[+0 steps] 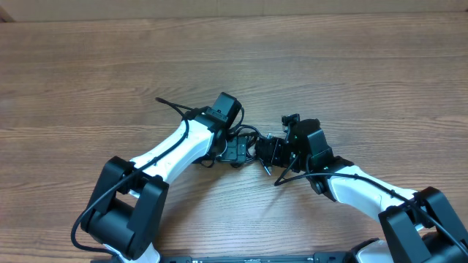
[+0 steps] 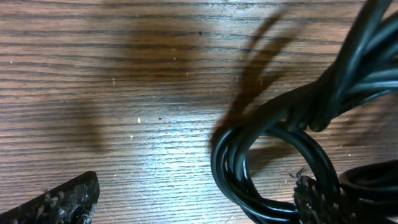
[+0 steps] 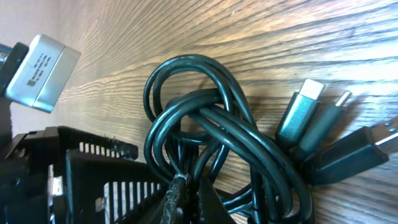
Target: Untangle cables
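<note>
Wood-grain tabletop [image 1: 329,66]; thin black cables [image 3: 205,124] (limp, slick) knotted; I'd pinch a loop; left gripper [image 2: 186,202] released, right gripper [image 3: 177,193] clenched.

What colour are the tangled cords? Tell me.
The cables are black; right wrist view shows them best.

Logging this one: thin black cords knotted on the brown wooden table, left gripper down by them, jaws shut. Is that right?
Not quite: the left gripper is open. The left wrist view shows its fingers spread wide by the thin black cords knotted on the brown wooden table.
</note>
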`<state>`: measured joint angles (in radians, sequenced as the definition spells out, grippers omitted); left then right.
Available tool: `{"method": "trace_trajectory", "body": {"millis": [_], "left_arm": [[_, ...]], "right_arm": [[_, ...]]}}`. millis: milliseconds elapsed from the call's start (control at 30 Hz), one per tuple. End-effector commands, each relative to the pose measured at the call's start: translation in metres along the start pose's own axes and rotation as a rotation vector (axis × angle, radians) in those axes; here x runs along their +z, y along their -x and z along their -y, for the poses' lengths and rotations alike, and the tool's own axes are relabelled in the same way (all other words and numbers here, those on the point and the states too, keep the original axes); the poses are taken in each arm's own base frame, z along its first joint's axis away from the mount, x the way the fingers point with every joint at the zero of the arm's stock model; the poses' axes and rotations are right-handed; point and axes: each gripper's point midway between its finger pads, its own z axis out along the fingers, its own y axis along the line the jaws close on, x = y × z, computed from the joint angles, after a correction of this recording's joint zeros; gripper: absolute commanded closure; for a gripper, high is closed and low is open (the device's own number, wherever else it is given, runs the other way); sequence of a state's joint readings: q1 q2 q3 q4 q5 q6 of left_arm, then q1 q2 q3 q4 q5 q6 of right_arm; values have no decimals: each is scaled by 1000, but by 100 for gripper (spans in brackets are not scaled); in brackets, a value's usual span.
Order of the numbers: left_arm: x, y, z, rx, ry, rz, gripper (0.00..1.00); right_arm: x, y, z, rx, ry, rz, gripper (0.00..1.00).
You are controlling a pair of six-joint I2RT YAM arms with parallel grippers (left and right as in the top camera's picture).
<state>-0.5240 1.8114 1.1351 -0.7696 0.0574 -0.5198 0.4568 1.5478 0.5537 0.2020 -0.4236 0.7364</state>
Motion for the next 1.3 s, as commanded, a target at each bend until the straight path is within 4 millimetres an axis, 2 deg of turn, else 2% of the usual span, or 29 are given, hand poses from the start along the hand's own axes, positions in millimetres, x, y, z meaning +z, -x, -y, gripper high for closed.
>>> {"method": "trace_trajectory", "body": {"millis": [0, 333, 667, 800, 967, 1067, 1267], "left_arm": [[2, -2, 6, 25, -18, -13, 1], [2, -14, 3, -44, -7, -61, 0], [-6, -26, 41, -95, -238, -170, 1], [-19, -22, 51, -98, -304, -153, 0], [-57, -8, 48, -104, -347, -46, 0], [-73, -3, 38, -111, -317, 20, 1], [-75, -12, 8, -136, -173, 26, 1]], "right_arm": [[-3, 5, -22, -26, 83, -11, 96], [-13, 13, -41, -49, 145, 20, 96], [-27, 44, -40, 112, 130, 146, 96], [-32, 59, -40, 162, 146, 200, 96], [-38, 71, -39, 199, 161, 233, 96], [-39, 73, -36, 192, 156, 241, 96], [-37, 66, -19, 109, 84, 215, 96]]}}
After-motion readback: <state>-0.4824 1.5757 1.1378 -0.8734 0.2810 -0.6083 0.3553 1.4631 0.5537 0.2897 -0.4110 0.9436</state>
